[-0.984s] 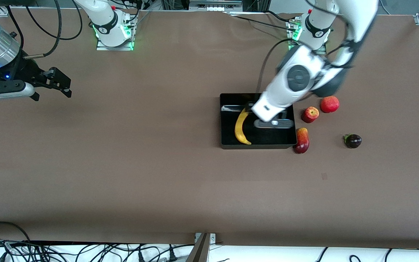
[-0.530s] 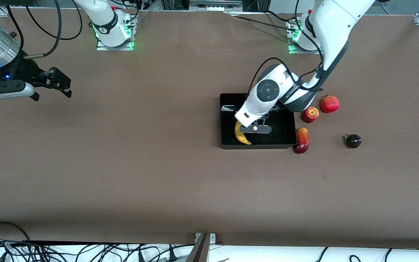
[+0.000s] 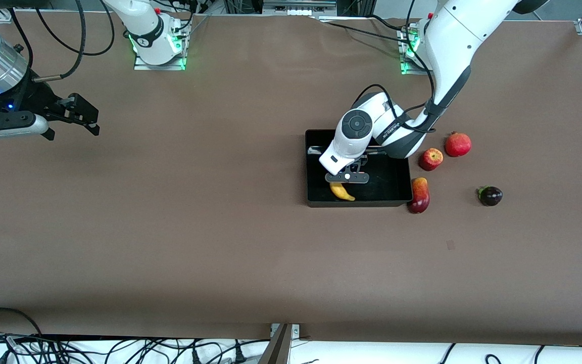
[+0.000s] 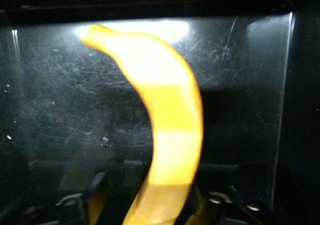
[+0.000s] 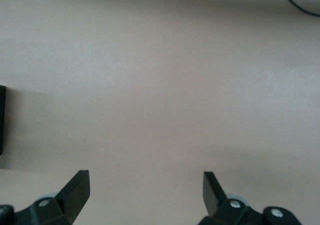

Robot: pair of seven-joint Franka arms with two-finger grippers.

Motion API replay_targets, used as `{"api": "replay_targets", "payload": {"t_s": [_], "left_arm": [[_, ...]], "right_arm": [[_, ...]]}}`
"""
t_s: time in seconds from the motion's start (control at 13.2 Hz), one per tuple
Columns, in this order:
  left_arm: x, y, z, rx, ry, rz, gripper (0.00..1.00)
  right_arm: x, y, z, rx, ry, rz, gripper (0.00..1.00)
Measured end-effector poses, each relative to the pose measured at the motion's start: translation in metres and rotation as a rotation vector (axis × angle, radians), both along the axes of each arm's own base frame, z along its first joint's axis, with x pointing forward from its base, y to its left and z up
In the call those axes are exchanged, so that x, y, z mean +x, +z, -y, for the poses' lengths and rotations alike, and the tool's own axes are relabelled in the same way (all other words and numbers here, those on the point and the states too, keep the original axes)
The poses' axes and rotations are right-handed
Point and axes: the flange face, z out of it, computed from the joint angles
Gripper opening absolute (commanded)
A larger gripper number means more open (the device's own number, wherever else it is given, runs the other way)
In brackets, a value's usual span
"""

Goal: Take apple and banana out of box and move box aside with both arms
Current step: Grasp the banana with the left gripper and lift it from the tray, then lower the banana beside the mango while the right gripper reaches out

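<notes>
Your banana [image 3: 342, 191] is lying in the box [image 3: 312, 167], along the wall toward the right arm's end, only its nearer tip showing past the left gripper [image 3: 347, 177] in the front view; in the left wrist view the banana [image 4: 165, 135] runs straight down between the fingers [image 4: 97, 195], the black floor close under it. The jaws sit astride the fruit around its middle, but they are still closing and haven't bitten yet. Judge it light, fairly stiff along its length, smooth-skinned and easy to bruise, so the thick middle is the place to hold, across the narrow width, and gently. The glossy floor may let it slide if you only nudge it. The apple [image 3: 431, 158] is already out, on the table beside the box toward the left arm's end, near a pomegranate [image 3: 457, 144] and a mango-like fruit [image 3: 419, 195]. Your right gripper [image 5: 145, 185] waits wide open and empty over bare table, well apart from the box
</notes>
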Motion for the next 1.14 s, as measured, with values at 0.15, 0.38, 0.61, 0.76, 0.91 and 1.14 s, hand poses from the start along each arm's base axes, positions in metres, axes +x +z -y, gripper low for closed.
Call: {"api": "replay_targets", "payload": {"t_s": [0.15, 0.38, 0.61, 0.76, 0.91, 1.14], "left_arm": [[0.0, -0.001, 0.0, 0.001, 0.003, -0.002, 0.0], [0.006, 0.005, -0.001, -0.005, 0.013, 0.013, 0.0], [0.034, 0.046, -0.02, 0.008, 0.056, 0.067, 0.0], [0.057, 0.092, -0.049, 0.072, 0.053, 0.075, 0.0], [0.077, 0.137, -0.076, 0.136, 0.01, 0.051, 0.0], [0.103, 0.16, -0.135, 0.16, -0.097, -0.01, 0.0]], "right_arm": [[0.0, 0.0, 0.0, 0.0, 0.001, 0.0, 1.0], [0.0, 0.0, -0.002, 0.0, 0.003, 0.0, 1.0], [0.0, 0.0, -0.003, 0.0, 0.005, 0.001, 1.0], [-0.001, 0.001, -0.003, 0.0, 0.006, 0.001, 1.0], [-0.001, 0.001, -0.005, 0.0, 0.009, 0.002, 1.0], [-0.003, 0.001, -0.017, 0.0, 0.03, 0.002, 1.0]]}}
